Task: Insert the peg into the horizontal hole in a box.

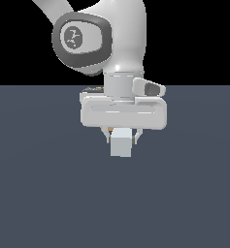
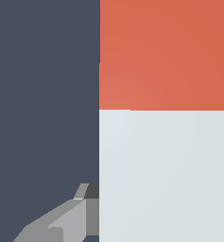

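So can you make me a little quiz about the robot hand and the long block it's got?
1. True or false: the white robot gripper is shut on the long square pale grey bar with a red-orange end, the peg.
2. In the wrist view, what two colours does the peg show?
3. Pick one. In the exterior view the peg's end is: A) pointing towards the camera, B) lying flat along the dark grey-blue floor, C) hidden behind the arm.

Key: 1 true. 2 red-orange and pale grey-white. 3 A.

Pale peg seen end-on, red-orange far half, claw-held
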Robot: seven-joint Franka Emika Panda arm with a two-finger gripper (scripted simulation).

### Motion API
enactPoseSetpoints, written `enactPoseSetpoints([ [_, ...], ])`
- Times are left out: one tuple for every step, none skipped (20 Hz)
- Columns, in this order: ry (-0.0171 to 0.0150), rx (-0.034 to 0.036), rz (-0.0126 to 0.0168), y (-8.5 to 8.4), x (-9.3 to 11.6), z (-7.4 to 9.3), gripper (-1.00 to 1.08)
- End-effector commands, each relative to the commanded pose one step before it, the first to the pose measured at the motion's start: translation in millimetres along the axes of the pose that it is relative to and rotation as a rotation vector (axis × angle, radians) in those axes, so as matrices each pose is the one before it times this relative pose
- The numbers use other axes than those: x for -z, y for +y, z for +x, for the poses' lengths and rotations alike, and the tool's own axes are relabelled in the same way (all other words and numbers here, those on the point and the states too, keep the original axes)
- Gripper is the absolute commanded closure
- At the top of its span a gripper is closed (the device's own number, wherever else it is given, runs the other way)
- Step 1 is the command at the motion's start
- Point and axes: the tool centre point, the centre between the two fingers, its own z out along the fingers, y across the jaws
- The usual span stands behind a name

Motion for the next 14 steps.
enactPoseSetpoints([
  [0.00047, 0.07486, -0.00439, 14.66, 10.13, 18.00, 1.08],
  [0.00012, 0.02764, 0.00000, 5.05, 2.82, 6.49, 1.08],
  [0.00013, 0.02621, 0.00000, 4.79, 2.66, 6.17, 1.08],
  [0.00014, 0.02478, 0.00001, 4.52, 2.50, 5.84, 1.08],
  [0.00015, 0.02338, 0.00002, 4.26, 2.35, 5.53, 1.08],
  [0.00015, 0.02198, 0.00002, 4.00, 2.19, 5.22, 1.08],
  [0.00015, 0.02057, 0.00003, 3.73, 2.03, 4.90, 1.08],
  [0.00015, 0.01917, 0.00003, 3.47, 1.88, 4.58, 1.08],
  [0.00015, 0.01774, 0.00004, 3.21, 1.73, 4.24, 1.08],
  [0.00014, 0.01627, 0.00004, 2.94, 1.58, 3.90, 1.08],
  [0.00013, 0.01478, 0.00004, 2.67, 1.43, 3.55, 1.08],
  [0.00013, 0.01327, 0.00004, 2.39, 1.27, 3.20, 1.08],
  [0.00012, 0.01176, 0.00004, 2.11, 1.11, 2.84, 1.08],
  [0.00011, 0.01024, 0.00004, 1.83, 0.95, 2.50, 1.08],
])
